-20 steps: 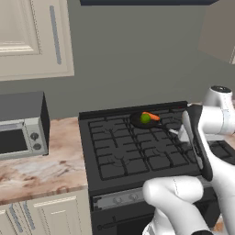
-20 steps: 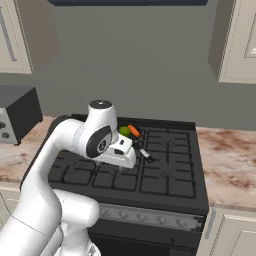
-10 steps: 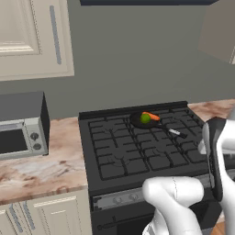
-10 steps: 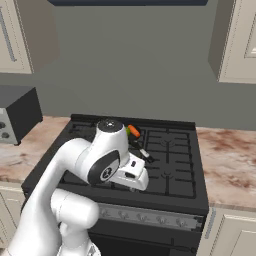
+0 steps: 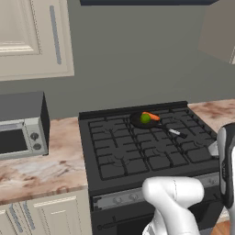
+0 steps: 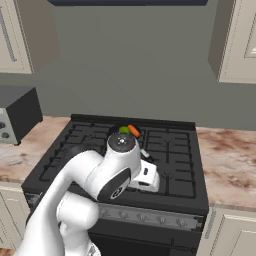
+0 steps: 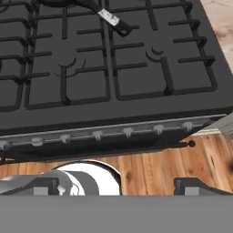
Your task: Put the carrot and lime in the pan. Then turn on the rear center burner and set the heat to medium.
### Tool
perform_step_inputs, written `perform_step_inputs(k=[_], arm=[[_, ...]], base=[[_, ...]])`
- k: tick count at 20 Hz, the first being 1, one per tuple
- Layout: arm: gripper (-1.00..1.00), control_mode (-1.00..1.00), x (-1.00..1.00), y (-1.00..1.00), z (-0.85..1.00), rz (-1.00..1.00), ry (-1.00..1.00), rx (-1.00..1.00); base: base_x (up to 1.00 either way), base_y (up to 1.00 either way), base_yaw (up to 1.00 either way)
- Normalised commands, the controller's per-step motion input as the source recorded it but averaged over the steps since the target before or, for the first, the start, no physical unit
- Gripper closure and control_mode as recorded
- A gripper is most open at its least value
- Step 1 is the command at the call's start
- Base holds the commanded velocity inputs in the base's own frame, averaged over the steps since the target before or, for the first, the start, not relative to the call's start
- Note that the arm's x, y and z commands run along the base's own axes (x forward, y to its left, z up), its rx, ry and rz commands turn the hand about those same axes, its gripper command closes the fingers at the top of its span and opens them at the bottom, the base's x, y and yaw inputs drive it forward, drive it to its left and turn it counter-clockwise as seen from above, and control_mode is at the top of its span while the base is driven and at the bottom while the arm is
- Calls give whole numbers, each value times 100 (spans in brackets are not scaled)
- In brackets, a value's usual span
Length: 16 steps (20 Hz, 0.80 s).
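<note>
Two foods lie in the small round black frying pan (image 5: 141, 120), which sits on the grating at the back middle of the black gas stove (image 5: 151, 156): the round bright-green lime (image 5: 145, 118) and, just beside it toward the right, the small orange tapered carrot (image 5: 151, 116), its long axis running slantwise across the pan; which end is the thin one I cannot tell; the pan's thin black handle (image 5: 170, 131) runs forward and to the right, with a silver band before its black tip; the rear center burner (image 6: 122, 134), black under cast-iron grating, lies beneath the pan; a grey microwave (image 5: 20, 124) stands well apart on the marbled table (image 5: 43, 167) to the left; pale cabinets (image 5: 34, 36) hang above; the gripper (image 7: 120, 184) hovers by the stove's front edge over a row of small grey knobs (image 7: 98, 135) and wooden floor (image 7: 154, 166), its dark fingers (image 7: 193, 185) spread wide, holding nothing.
</note>
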Motion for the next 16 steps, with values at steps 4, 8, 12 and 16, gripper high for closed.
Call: perform_step_inputs(k=[4, 8, 12, 16], arm=[[-100, -100, 0, -8, -1, 14, -43, 0], [-100, -100, 0, -2, -3, 12, -45, 0], [-100, -100, -1, 0, -6, 11, -42, 0], [-100, -100, -14, 0, -1, 4, -34, 0]], base=[[0, 0, 0], [0, 0, 0], [0, 0, 0], [0, 0, 0]])
